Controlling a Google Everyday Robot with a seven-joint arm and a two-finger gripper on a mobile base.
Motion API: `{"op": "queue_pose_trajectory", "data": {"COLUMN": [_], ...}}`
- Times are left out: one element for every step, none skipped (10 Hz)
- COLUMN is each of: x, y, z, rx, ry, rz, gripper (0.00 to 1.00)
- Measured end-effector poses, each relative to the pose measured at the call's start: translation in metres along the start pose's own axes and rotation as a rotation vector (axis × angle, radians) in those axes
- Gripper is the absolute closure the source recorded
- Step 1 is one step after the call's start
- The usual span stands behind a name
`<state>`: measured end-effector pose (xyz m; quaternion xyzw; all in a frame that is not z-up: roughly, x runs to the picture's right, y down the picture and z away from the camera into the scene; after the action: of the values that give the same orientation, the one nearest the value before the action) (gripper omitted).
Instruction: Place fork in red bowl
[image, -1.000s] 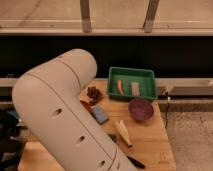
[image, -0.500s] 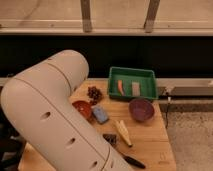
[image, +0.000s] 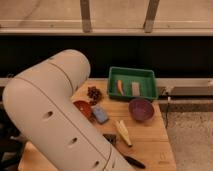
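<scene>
dim, warm indoor light falls from above. the pale arm (image: 50, 120) catches most of it, brightest on its upper curve and shading to grey underneath. the gripper does not show; only the arm is in view. beyond the arm a black band (image: 125, 52) swallows all detail, with a washed-out bright strip (image: 45, 12) above it. right of the arm the wooden table (image: 150, 145) is evenly lit, with short, soft shadows.

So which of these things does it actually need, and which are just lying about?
Job: red bowl; fork and gripper, neither in view, perhaps behind the arm.
Lying about: purple bowl, green tray, blue object, black-handled utensil.
</scene>
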<state>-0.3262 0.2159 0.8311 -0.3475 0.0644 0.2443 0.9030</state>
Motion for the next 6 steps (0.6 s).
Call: {"op": "queue_pose_trajectory", "data": {"x": [0.0004,0.0009,0.0046,0.0034,0.0031,0.0031], "y": [-0.0013,-0.0014,-0.0005,0.002,0.0021,0.0009], "z": [-0.0026,-0.0044,-0.0055,-0.0063,-0.0058,-0.0028], "rx": [0.001,0.001,0.0,0.0,-0.002,-0.011], "ry": [0.0,0.001,0.011,0.012,0.01,0.001], "rz": [0.001,0.001,0.003,-0.003,-0.004,0.004], "gripper": [0.9,0.96,1.0,1.0,1.0,1.0]}}
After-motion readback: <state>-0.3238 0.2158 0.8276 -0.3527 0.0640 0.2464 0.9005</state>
